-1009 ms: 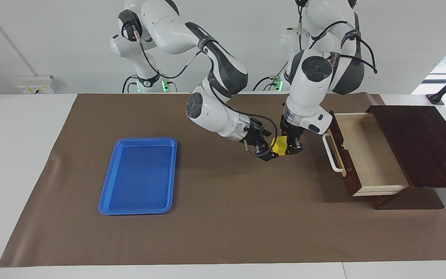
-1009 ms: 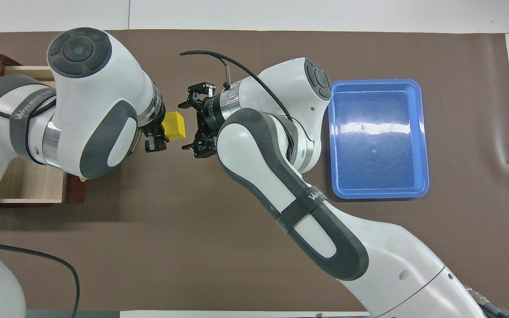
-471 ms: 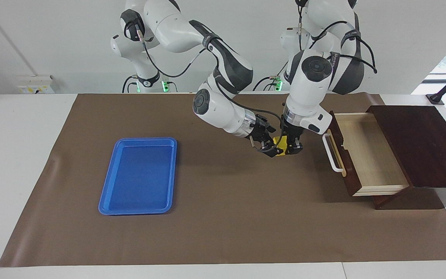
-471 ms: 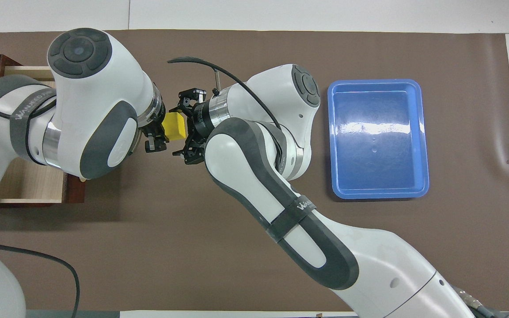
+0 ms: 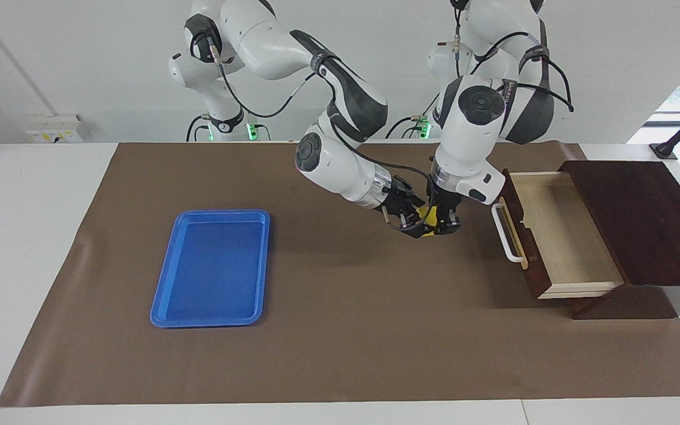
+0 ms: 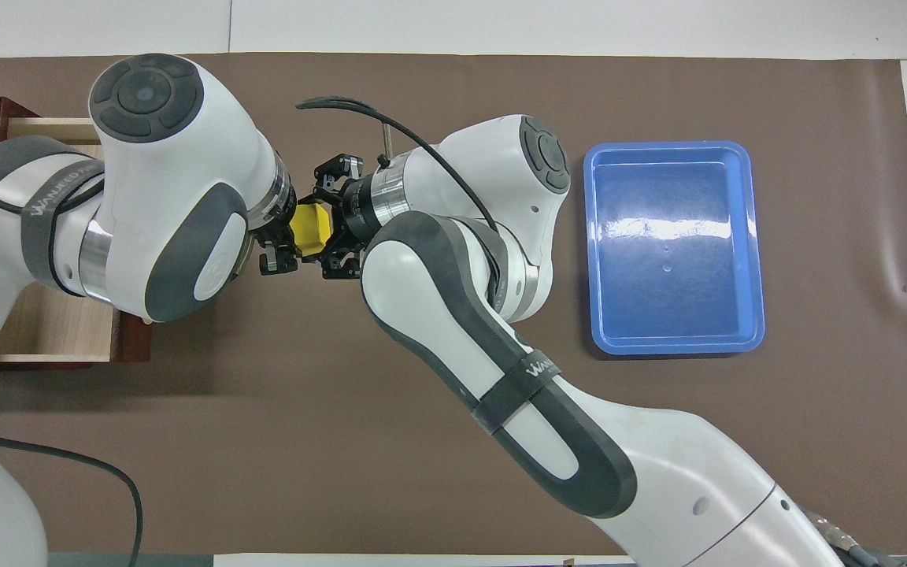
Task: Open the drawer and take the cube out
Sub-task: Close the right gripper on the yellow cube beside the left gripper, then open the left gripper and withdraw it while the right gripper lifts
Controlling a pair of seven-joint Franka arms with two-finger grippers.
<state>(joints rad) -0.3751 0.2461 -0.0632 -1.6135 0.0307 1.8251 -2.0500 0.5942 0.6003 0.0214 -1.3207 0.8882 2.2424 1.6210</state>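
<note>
Toward the right arm's end of the brown mat (image 5: 340, 330), well apart from the drawer, lies the flat blue tray (image 5: 210, 267), bare inside; judged from its position, it is the likely resting place for the cube. Between tray and drawer, above the mat, the two grippers meet. The right gripper (image 5: 412, 219) approaches tilted and sideways, pointing toward the drawer, its fingers bracketing the yellow cube (image 6: 311, 226); whether they have pressed onto the block cannot be told. The left gripper (image 5: 447, 222) hangs vertically just in front of the drawer's handle, its fingers clamped on the cube from above. The cube therefore sits between both sets of fingertips, clear of the mat, just in front of the drawer and outside it. This arrangement reads as a hand-over: the left arm, based beside the drawer, lifts the block out, and the right arm, which reaches the tray more readily, receives it. At the left arm's end stands the dark brown wooden drawer (image 5: 558, 236), pulled fully out, its white bar handle (image 5: 502, 233) facing the grippers and its pale interior showing nothing inside.
</note>
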